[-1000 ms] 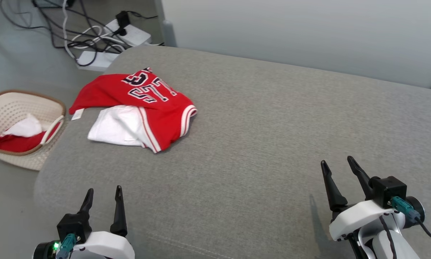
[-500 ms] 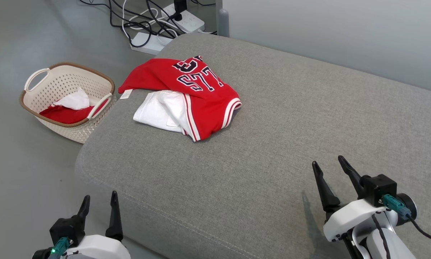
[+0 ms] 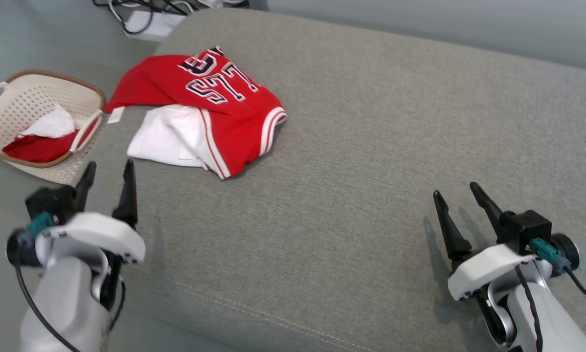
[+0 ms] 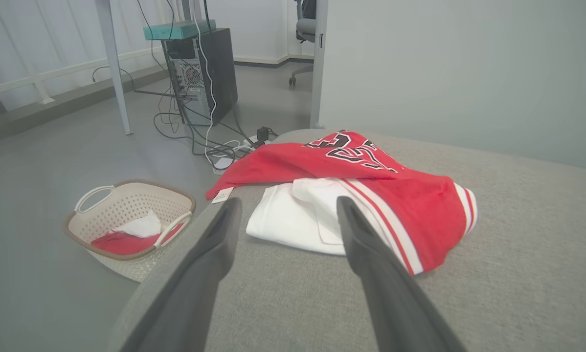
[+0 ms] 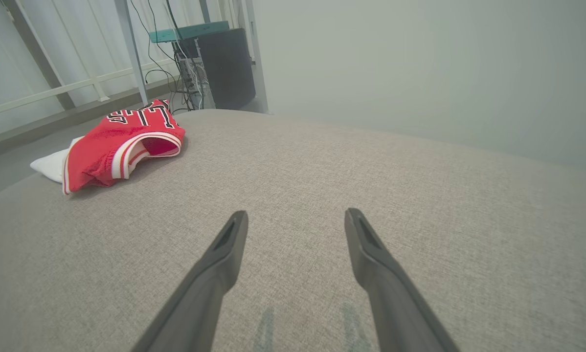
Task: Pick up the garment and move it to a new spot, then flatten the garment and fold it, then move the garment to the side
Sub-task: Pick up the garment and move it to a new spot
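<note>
Head view is showing the garment (image 3: 234, 122), red over white and bunched, lying on the far left part of the grey cushion (image 3: 371, 146), close to the edge that is facing the basket (image 3: 48, 73). Left gripper (image 3: 110, 164) is hovering at the cushion's near left edge, fingers spread wide and holding nothing. The garment is lying straight ahead of it, near but apart, with its longer run crossing the fingers' line. Right gripper (image 3: 455, 189) is likewise standing wide and empty, well apart from the garment, which is lying far off to its left. Judgement: the left arm is sitting nearer and is looking better placed for the pick-up, which is not yet begun.
</note>
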